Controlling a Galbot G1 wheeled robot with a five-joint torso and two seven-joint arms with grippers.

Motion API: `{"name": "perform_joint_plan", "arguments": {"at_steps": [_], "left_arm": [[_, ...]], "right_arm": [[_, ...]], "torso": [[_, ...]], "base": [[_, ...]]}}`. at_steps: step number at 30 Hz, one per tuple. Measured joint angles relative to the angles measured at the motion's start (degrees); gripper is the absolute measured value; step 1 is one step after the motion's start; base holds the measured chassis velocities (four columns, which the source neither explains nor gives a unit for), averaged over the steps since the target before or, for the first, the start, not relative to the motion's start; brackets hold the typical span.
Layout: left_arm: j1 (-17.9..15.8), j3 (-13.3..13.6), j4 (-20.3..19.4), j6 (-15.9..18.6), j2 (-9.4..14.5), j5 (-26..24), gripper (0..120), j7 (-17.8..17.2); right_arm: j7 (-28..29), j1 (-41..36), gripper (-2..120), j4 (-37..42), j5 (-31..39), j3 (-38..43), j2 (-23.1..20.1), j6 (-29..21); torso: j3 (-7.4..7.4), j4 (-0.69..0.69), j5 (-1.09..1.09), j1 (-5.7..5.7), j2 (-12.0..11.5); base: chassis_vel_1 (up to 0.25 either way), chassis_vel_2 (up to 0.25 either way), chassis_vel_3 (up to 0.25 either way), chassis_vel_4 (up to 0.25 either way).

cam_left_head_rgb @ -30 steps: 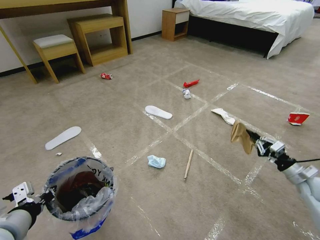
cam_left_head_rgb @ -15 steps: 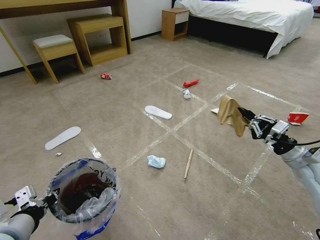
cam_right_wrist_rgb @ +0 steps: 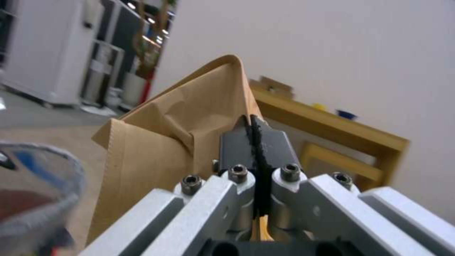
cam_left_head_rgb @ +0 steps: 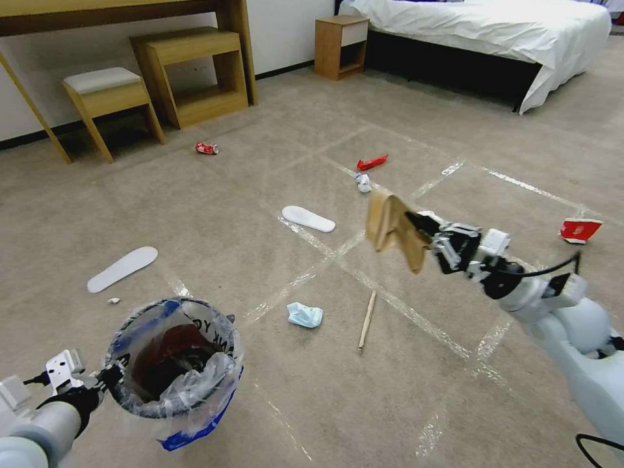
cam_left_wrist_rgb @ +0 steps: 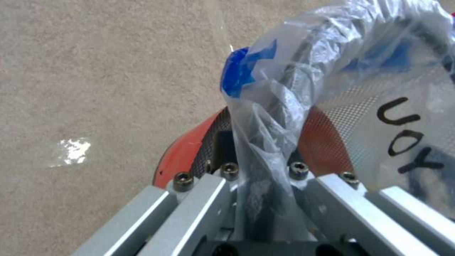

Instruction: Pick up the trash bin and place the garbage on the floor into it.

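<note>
Above the floor (cam_left_head_rgb: 416, 403), my two claws each carry something.

My left gripper (cam_left_head_rgb: 107, 379) is clamped on the rim of the trash bin (cam_left_head_rgb: 175, 367), held low at my left. My right gripper (cam_left_head_rgb: 421, 224) pinches the brown paper bag (cam_left_head_rgb: 390, 227) in the air over the taped carpet; slippers (cam_left_head_rgb: 309, 218), face mask (cam_left_head_rgb: 305, 314) and stick (cam_left_head_rgb: 367, 321) lie below.

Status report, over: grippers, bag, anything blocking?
Left gripper clamps trash bin rim. Right gripper holds brown paper bag aloft, short of bin. Nothing between.
</note>
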Motion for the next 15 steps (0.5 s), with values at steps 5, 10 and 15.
{"name": "perform_joint_plan", "arguments": {"at_steps": [5,10,15], "left_arm": [[-0.8,0.2,1.3,0.1,0.0,0.2,0,0.5],[-1.4,0.2,2.7,0.2,0.2,0.7,0,1.3],[-2.0,0.2,4.3,0.2,-0.5,1.3,0,1.8]], "right_arm": [[-0.2,6.9,0,-2.0,-0.5,-10.0,2.7,-0.7],[-0.5,14.2,0,-4.6,-0.5,-19.0,5.9,-0.9],[-1.7,21.6,0,-8.6,-0.6,-28.0,10.0,-0.8]], "torso": [[0.0,0.0,0.0,0.0,0.0],[0.0,-0.02,-0.02,0.0,0.0],[0.0,0.01,-0.01,0.0,0.0]], "base": [[0.0,0.0,0.0,0.0],[0.0,0.0,0.0,0.0],[0.0,0.0,0.0,0.0]]}}
